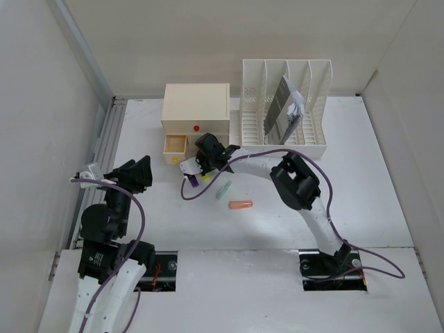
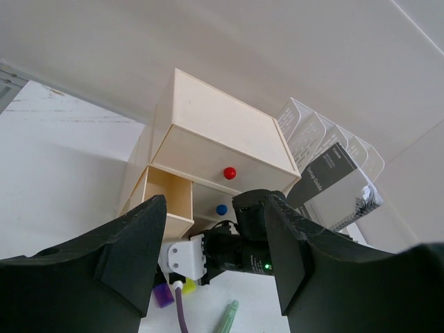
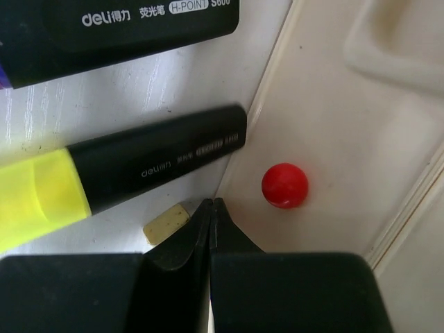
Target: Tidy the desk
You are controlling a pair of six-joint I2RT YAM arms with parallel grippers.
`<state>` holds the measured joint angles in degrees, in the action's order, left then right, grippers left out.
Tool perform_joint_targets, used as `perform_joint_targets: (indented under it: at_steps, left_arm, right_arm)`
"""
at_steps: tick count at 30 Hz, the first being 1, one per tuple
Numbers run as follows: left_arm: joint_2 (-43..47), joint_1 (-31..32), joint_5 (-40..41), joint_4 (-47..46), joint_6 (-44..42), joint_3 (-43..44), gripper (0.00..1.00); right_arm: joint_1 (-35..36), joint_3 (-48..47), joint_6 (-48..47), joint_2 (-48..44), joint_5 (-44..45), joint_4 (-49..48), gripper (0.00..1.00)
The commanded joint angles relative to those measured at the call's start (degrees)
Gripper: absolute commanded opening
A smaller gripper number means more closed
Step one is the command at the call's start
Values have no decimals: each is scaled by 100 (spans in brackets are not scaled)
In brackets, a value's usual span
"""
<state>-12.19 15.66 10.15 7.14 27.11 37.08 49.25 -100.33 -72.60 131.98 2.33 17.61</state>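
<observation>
The desk (image 1: 368,201) is a wide, flat, matte white rectangular top that lies level. It spreads out in front of the cream drawer box (image 1: 195,104), which stands near its far edge, and runs well past the box on both sides. Close to the box its surface shows faint grey scuffs.

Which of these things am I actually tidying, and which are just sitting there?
Job, probably:
matte white desk
pale green pen
orange capsule-shaped piece
yellow-and-black highlighter
cream wooden drawer box, one drawer open

Just there:
white slotted plastic file rack
grey booklet standing in it
</observation>
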Motion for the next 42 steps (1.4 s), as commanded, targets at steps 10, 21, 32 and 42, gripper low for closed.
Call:
perform_joint_targets:
  at_steps: [10,21,32,42]
  left_arm:
    - [58,-10,-22,-221,4,1,56]
    - [111,-10,-22,-221,4,1,56]
    - [111,-10,-22,-221,4,1,56]
    - [111,-10,-22,-221,4,1,56]
  right_arm:
    - [58,233,114,-251,224,348,0]
    - [111,1130,483,-1182,40,604,0]
    - [163,973,1256,-1351,312,111,15]
    - [163,593,1266,-1236,-232,1104,34]
